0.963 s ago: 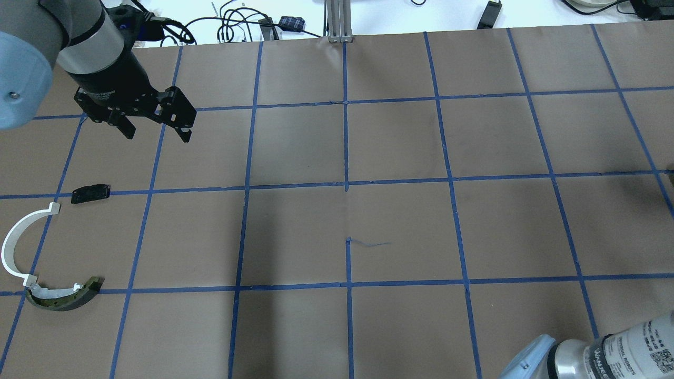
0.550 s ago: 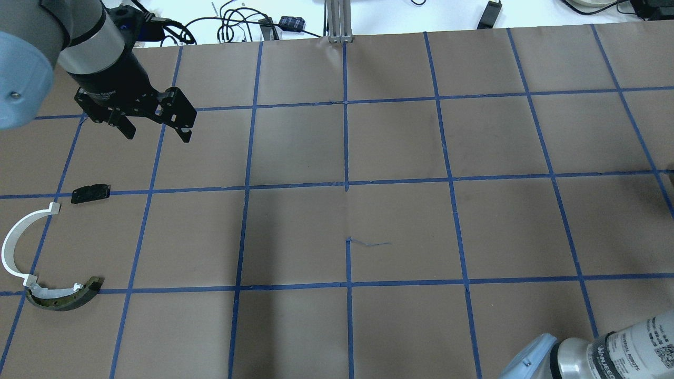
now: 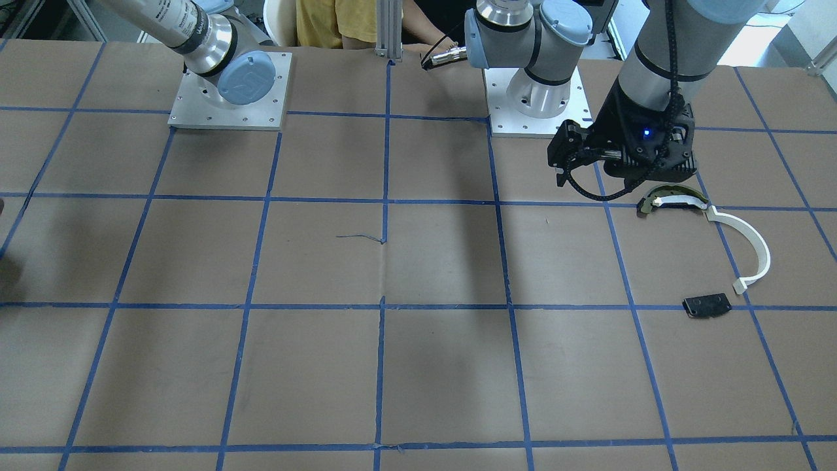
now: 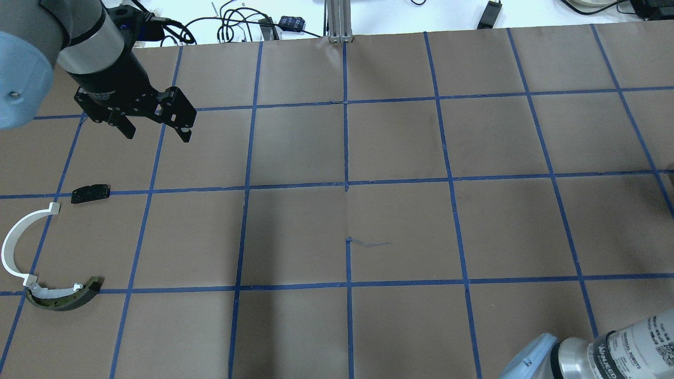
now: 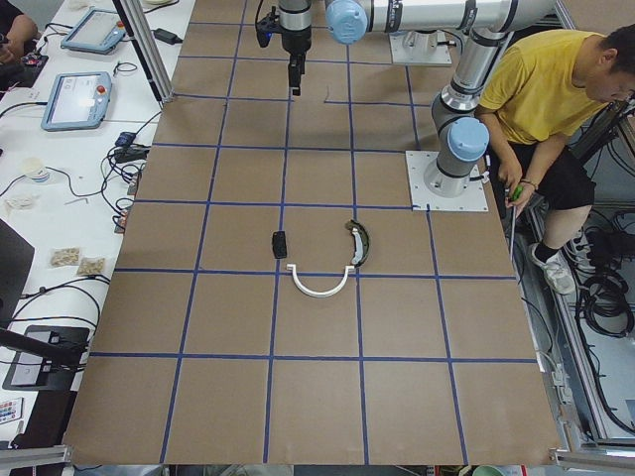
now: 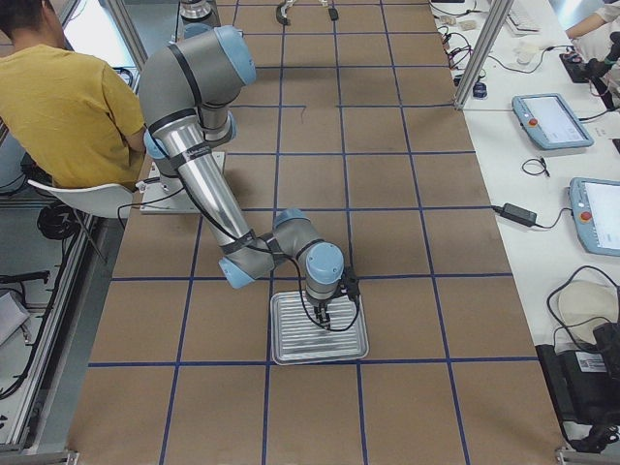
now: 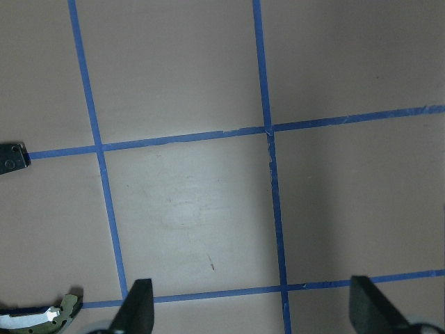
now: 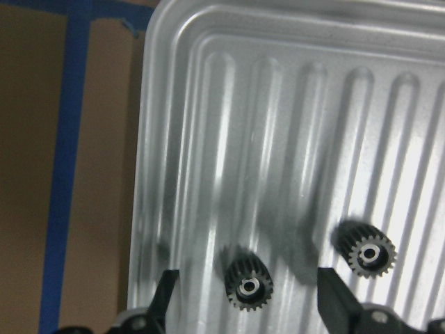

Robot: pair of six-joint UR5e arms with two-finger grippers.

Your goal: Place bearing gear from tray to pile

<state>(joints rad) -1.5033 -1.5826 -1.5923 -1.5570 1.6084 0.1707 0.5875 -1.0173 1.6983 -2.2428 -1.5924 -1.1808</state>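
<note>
Ribbed metal tray (image 8: 208,104), bearing gear (image 8: 249,282) axis upright, right gripper (image 8: 250,296) spread wide over it, left gripper (image 4: 157,136) wide.

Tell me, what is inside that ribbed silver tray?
Two small black gears lie in the tray: one gear between the right gripper's open fingers, a second gear beside it. The wrist camera shows only one corner; in the side view the arm covers part.

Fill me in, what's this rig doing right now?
The right gripper is over the ribbed metal tray, open around one small black gear, not yet gripped. A second gear lies beside it. The left gripper hangs open over the table near the pile: a white plastic arc, a dark curved piece and a small black plate. No gear is in the pile.
</note>
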